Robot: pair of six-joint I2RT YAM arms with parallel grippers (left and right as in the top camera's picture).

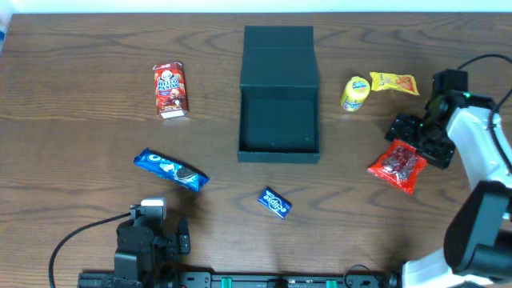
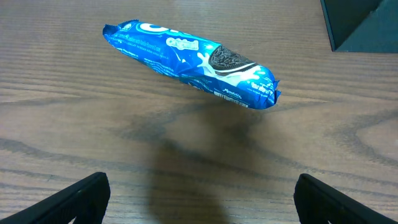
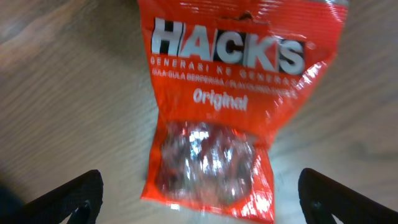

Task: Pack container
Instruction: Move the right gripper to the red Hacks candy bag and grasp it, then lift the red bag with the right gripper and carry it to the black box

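The dark teal container (image 1: pixel 279 128) sits open at the table's middle, its flap lid lying back; a corner shows in the left wrist view (image 2: pixel 367 25). A red Hacks candy bag (image 1: pixel 397 166) lies right of it and fills the right wrist view (image 3: pixel 224 112). My right gripper (image 1: pixel 418 136) is open just above the bag, fingers either side of its near end (image 3: pixel 202 199). A blue Oreo pack (image 1: pixel 170 170) lies at left, also in the left wrist view (image 2: pixel 189 62). My left gripper (image 1: pixel 164 236) is open and empty near the front edge, below the Oreo pack.
A red Hello Panda box (image 1: pixel 170 90) stands at back left. A small blue packet (image 1: pixel 275 202) lies in front of the container. A yellow cup snack (image 1: pixel 355 93) and a yellow-orange packet (image 1: pixel 394 82) lie at back right.
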